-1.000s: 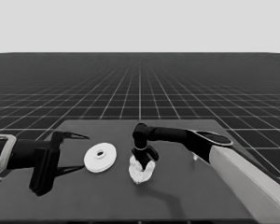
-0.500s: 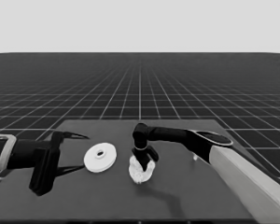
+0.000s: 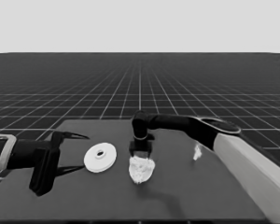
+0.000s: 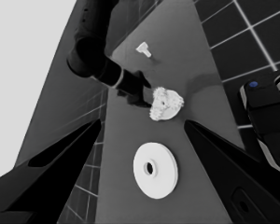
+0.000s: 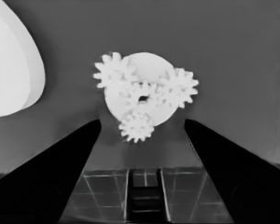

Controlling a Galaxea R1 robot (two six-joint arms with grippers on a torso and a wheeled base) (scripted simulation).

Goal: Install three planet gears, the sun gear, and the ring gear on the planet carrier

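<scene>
While the left hand (image 3: 70, 151) waits over the tabletop's (image 3: 186, 196) left end with its fingers spread wide and nothing between them, the right hand (image 3: 141, 150) hangs above the smaller round part (image 5: 151, 70), its fingers also wide apart and gripping nothing. Seen from the right wrist, that smaller round part carries all four gears: three planet gears (image 5: 113, 71) sit around it at about 10, 2 and 6 o'clock, overhanging its edge, and the sun gear (image 5: 142, 97) sits in the middle, meshed with them. In the head view this cluster lies near the tabletop's centre, just at 6 o'clock of the right hand. The larger round part (image 3: 100, 157) lies flat at 9 o'clock of the cluster, apart from it and uncovered, between the two hands. A thin white piece (image 3: 196, 151) lies well off at 3 o'clock of the cluster.
</scene>
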